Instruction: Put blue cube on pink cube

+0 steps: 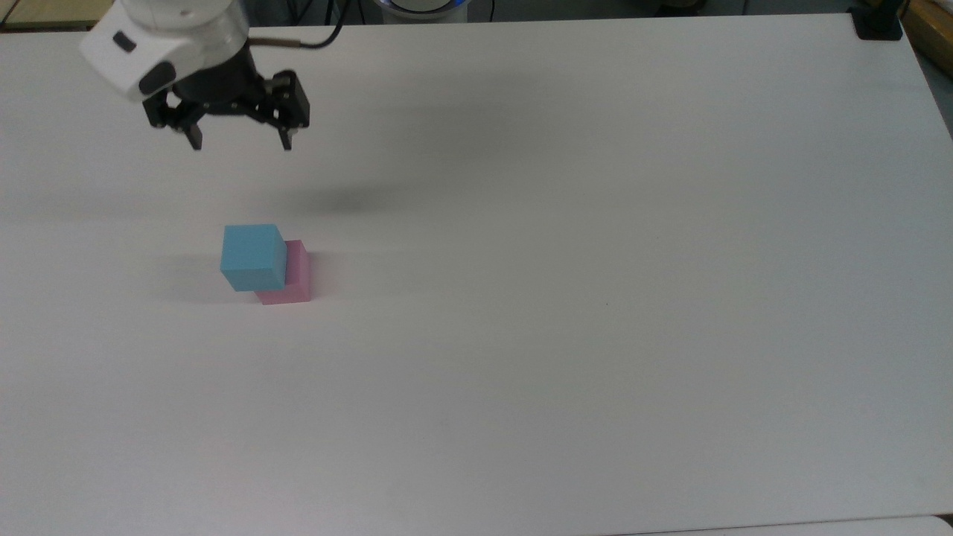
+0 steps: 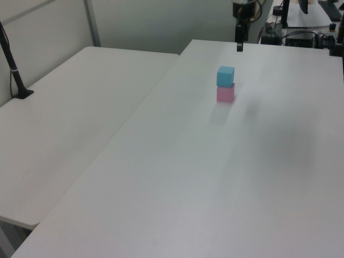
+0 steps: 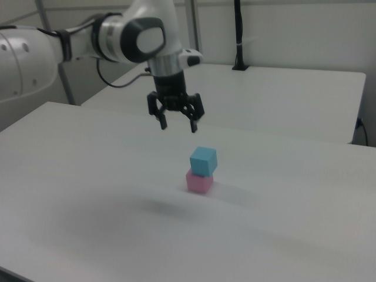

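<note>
The blue cube (image 1: 253, 257) (image 2: 226, 76) (image 3: 203, 161) rests on top of the pink cube (image 1: 296, 283) (image 2: 226, 94) (image 3: 199, 182), turned slightly against it in the right view. My gripper (image 1: 240, 144) (image 3: 178, 126) hangs open and empty well above the stack, clear of both cubes. In the top view it sits toward the upper left, above the cubes. In the left view its fingers (image 2: 238, 45) hang above the far end of the table.
The white table (image 1: 595, 260) stretches wide to the top view's right of the stack. A second white table (image 2: 70, 107) adjoins it on the left view's left, with a black post (image 2: 13, 67) on it. A black clamp (image 1: 877, 22) sits at the far right corner.
</note>
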Available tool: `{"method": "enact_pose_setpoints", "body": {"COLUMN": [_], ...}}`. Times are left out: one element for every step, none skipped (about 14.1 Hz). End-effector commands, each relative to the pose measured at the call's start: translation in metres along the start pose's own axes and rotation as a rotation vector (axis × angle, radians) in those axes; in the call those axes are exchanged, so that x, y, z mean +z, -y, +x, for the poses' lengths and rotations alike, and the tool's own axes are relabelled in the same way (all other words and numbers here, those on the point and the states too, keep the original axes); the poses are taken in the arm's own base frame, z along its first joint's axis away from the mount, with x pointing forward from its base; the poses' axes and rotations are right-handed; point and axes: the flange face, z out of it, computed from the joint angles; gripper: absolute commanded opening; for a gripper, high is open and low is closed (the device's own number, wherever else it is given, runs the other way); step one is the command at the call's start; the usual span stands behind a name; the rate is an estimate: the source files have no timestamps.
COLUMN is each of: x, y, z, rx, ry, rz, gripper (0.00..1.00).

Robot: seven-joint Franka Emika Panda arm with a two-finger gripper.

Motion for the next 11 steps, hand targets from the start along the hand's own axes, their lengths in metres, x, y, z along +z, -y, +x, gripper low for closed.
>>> {"method": "enact_pose_setpoints", "body": {"x": [-0.044,-0.051,-0.059,-0.064,-0.067,-0.073,-0.081,-0.092,-0.095,-0.101,-0.102], "y": [0.043,0.052,0.064,0.077,0.091,0.101,0.115,0.123,0.125,0.125,0.126], "z": [-0.022,-0.023,-0.024,-0.024,-0.026,-0.031,-0.039,-0.049,-0.053,-0.06,-0.064], "rx": [0.046,0.079,0.104,0.12,0.134,0.148,0.149,0.138,0.136,0.136,0.135], "ry": [0.008,0.001,-0.013,-0.017,-0.006,0.001,0.021,0.025,0.03,0.029,0.04], "rz": [-0.008,-0.009,-0.01,-0.01,-0.009,-0.008,-0.006,-0.003,0.001,0.005,0.005], "gripper": [1.0,1.0,1.0,1.0,1.0,1.0,1.0,1.0,1.0,1.0,1.0]}}
